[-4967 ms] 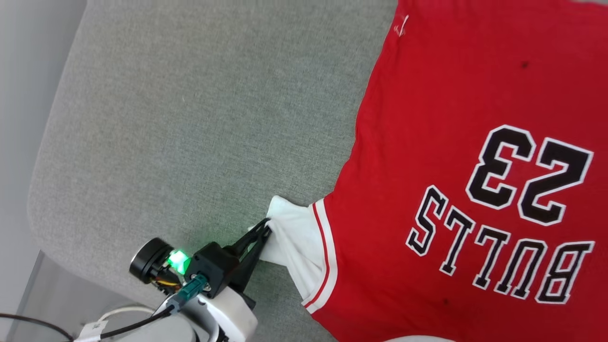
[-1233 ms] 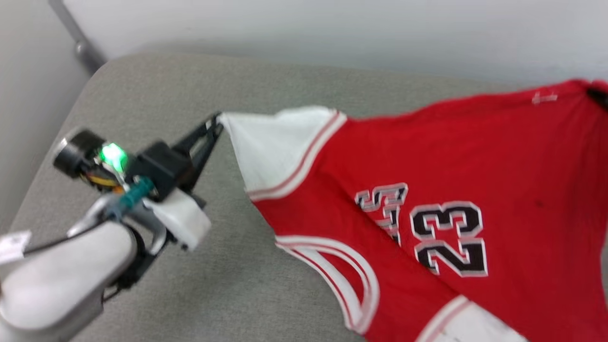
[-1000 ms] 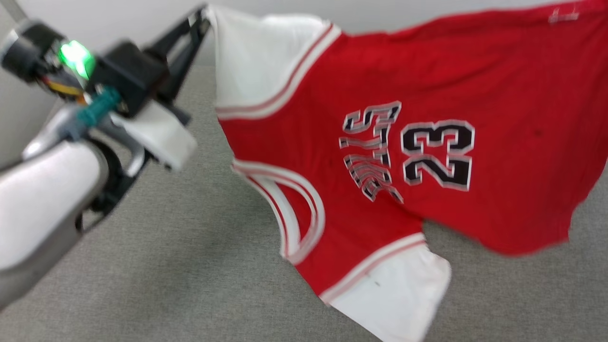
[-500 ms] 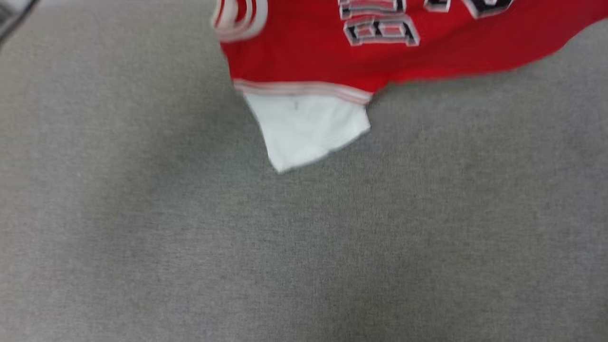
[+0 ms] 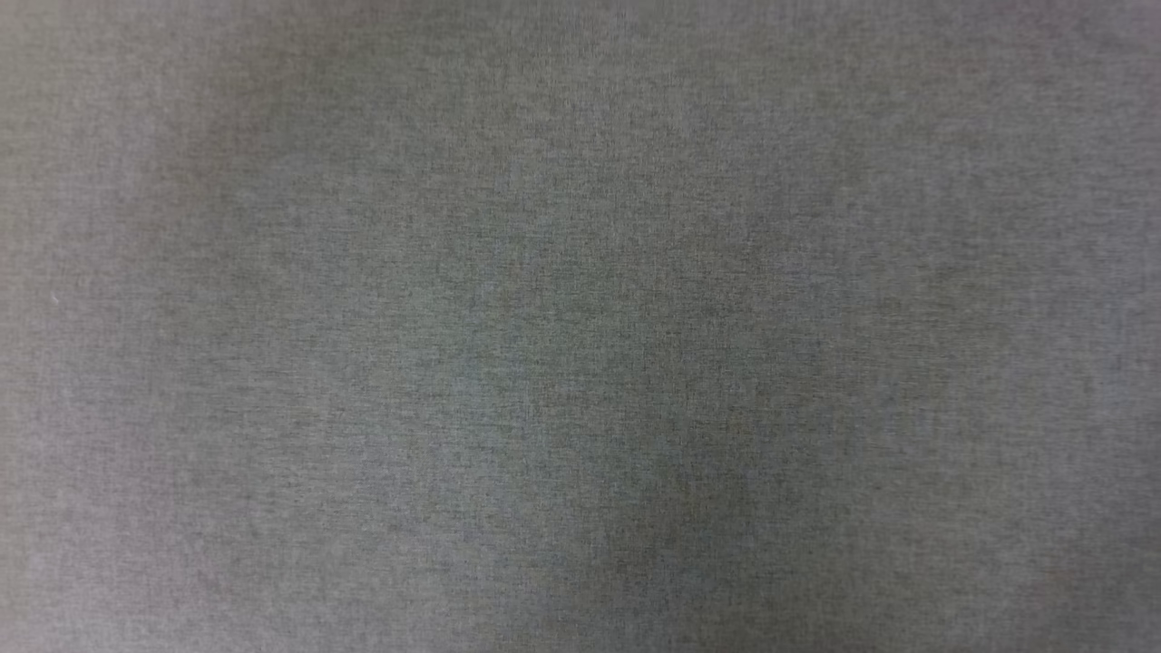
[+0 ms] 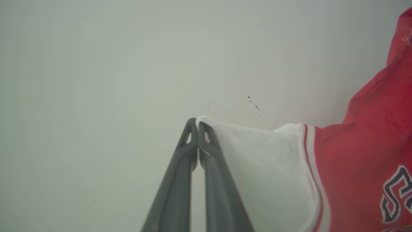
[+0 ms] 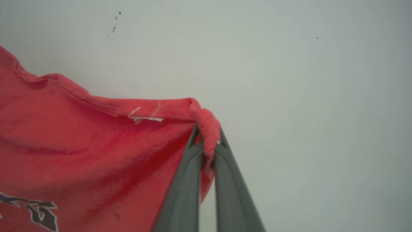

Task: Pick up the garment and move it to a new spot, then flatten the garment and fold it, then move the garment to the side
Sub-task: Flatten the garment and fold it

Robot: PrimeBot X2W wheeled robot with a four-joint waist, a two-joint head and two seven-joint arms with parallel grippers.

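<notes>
No word or number can be read whole. On the red garment (image 6: 360, 167), at the right edge of the left wrist view, stands a fragment of dark, white-outlined lettering (image 6: 397, 199), cut off by the frame; in the right wrist view another fragment of black lettering (image 7: 35, 212) shows at the lower left, too partial to read

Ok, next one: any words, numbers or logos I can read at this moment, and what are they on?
No text reads whole.
Left wrist view: black, white-edged lettering on the red shirt, cut off by the picture's edge; unreadable.
Right wrist view: a letter scrap on the shirt, cut off; unreadable.
Small white mark near the shirt's edge: too small to read.
Head view: grey fabric, no text.
</notes>
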